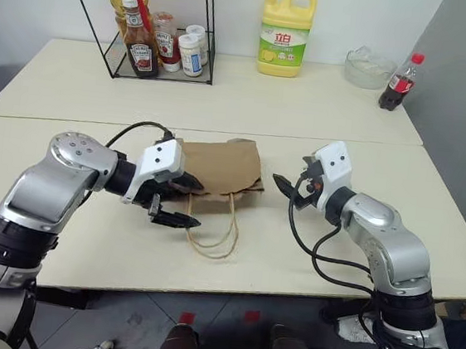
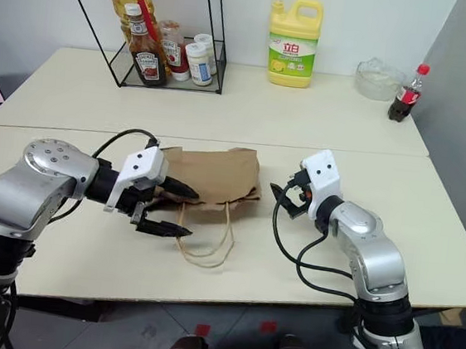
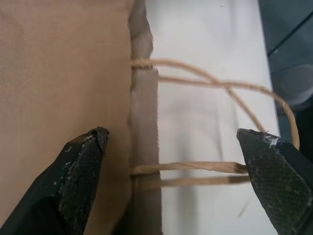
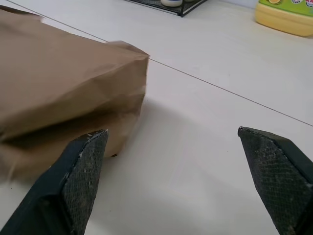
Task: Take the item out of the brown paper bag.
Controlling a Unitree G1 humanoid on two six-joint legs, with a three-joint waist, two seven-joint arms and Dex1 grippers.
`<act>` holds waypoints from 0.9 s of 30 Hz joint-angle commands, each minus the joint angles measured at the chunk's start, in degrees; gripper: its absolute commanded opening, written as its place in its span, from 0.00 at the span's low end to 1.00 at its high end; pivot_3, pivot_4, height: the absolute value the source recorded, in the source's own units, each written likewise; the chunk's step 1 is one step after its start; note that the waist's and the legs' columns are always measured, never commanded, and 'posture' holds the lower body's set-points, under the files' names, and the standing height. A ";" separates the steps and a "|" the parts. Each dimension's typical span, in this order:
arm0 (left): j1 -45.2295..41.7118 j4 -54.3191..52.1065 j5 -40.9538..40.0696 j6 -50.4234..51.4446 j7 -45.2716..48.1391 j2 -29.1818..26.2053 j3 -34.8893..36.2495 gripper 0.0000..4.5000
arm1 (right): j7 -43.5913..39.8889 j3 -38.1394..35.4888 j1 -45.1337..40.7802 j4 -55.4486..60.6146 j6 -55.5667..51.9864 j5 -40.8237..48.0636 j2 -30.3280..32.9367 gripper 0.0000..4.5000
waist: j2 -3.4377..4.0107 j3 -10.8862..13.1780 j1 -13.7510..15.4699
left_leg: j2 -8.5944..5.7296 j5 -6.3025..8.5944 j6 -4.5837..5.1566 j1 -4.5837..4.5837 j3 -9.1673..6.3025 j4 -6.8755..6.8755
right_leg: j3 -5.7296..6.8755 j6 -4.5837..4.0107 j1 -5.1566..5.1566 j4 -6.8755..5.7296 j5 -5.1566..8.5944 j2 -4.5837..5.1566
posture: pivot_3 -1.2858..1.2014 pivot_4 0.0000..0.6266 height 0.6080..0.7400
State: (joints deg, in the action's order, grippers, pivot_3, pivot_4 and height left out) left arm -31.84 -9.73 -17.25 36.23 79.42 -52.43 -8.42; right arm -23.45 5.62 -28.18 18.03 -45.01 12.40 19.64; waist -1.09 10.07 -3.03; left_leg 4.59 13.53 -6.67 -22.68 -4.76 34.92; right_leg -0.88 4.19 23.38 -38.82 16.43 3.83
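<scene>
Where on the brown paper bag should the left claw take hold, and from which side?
Probably the upper lip of the mouth, between the handle roots, coming from the robot's near side. The brown paper bag lies flat, its mouth and handles facing the robot, and the left claw, open, straddles that edge.

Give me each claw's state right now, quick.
Left claw: open, empty, at the mouth of the brown paper bag.
Right claw: open, empty, beside the bag.
</scene>
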 commanded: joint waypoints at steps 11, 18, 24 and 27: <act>0.70 -5.33 -3.47 1.32 0.48 -2.57 2.21 1.00 | 0.22 -1.67 -0.84 0.88 2.03 -0.25 1.44 0.99 | -0.01 0.00 0.20 | 0.00 0.00 0.00 0.00 0.00 0.01 | 0.01 -0.01 0.00 -0.01 0.00 -0.01 | 0.52 0.24 1.00; 0.53 -2.95 0.26 -16.67 5.46 -8.30 4.26 1.00 | -5.77 -0.22 0.40 -0.82 5.73 -0.16 6.61 0.99 | 0.00 0.02 0.32 | 0.00 0.00 0.00 0.02 0.01 0.01 | -0.02 -0.03 0.00 0.01 0.02 -0.01 | 0.52 0.24 1.00; 3.11 0.81 3.34 -35.04 5.16 -6.71 5.03 1.00 | -12.92 0.82 1.80 -3.05 11.06 0.04 11.44 0.99 | 0.01 0.03 0.57 | 0.00 0.01 0.01 0.00 0.02 0.02 | -0.01 -0.03 0.00 0.03 0.02 -0.01 | 0.52 0.24 1.00; 5.43 1.15 5.27 -45.49 3.90 -4.87 4.66 1.00 | -19.36 1.97 4.25 -2.20 15.83 0.74 14.72 0.99 | 0.00 0.03 0.79 | 0.00 0.01 0.01 -0.01 0.03 0.03 | -0.04 -0.03 0.00 0.03 0.02 -0.01 | 0.52 0.24 1.00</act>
State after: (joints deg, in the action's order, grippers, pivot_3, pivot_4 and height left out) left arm -27.01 -8.44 -12.99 -3.62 84.21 -57.70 -5.08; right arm -39.45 7.58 -24.70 13.75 -32.47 12.59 33.07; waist -1.09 10.10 -2.24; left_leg 4.59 13.53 -6.65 -22.69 -4.73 34.95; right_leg -0.91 4.16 23.37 -38.77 16.44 3.82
